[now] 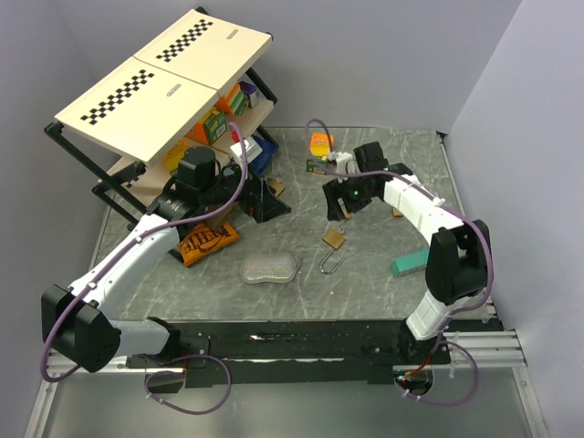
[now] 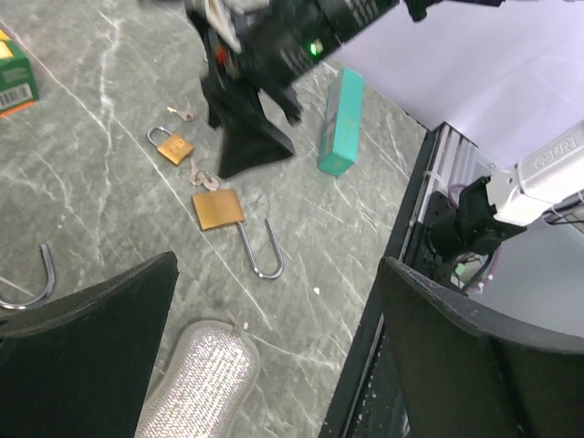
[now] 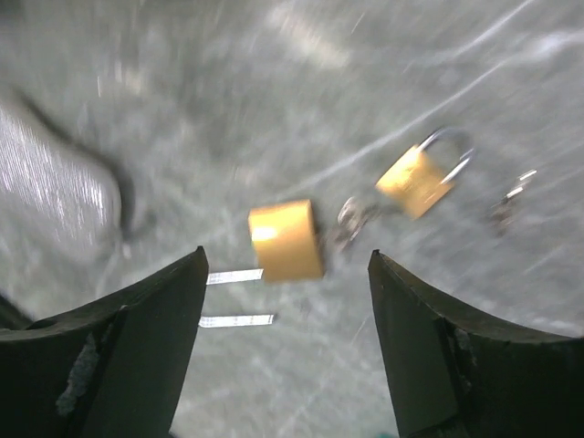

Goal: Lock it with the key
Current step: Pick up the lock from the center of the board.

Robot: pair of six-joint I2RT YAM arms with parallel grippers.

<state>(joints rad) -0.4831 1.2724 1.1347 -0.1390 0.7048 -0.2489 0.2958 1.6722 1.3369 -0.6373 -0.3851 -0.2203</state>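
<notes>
Grey-green marbled table [image 1: 409, 154] under me, pale lilac walls [image 1: 365, 55] around it, black rail [image 1: 292, 333] along the near edge. Biggest thing is the black shelf rack [image 1: 119, 182] at far left, with two checkerboard boards [image 1: 164, 78] tilted on top and coloured boxes on the shelves. My left arm reaches in front of it. Left gripper [image 2: 278, 274] is off the table, fingers spread wide, nothing in them. Orange snack bag [image 1: 208, 240] lies beside that arm, silver glitter pouch [image 1: 271, 267] near the table middle, teal box [image 1: 408, 264] by my right arm, orange item [image 1: 320, 143] at the back. Right gripper [image 3: 287, 260] hangs over the large padlock [image 3: 286, 239], fingers wide apart, empty, not touching it. Large padlock lies flat mid-table: brass body, long shackle [image 2: 263, 255] with one leg free of the body. Key bunch [image 2: 203, 175] lies against the body's end, can't tell if a key sits in the slot. Small padlock [image 2: 173, 147] is just beyond, shackle closed, loose small key [image 2: 181, 113] near it. Silver hook [image 2: 36, 274] shows at the left wrist view's edge, rest cut off. Writing: dark letters on the bag, unreadable; barcode on a green box [image 2: 14, 78]; grey lettering on my white arm link, ends "RT"; right wrist view blurred
</notes>
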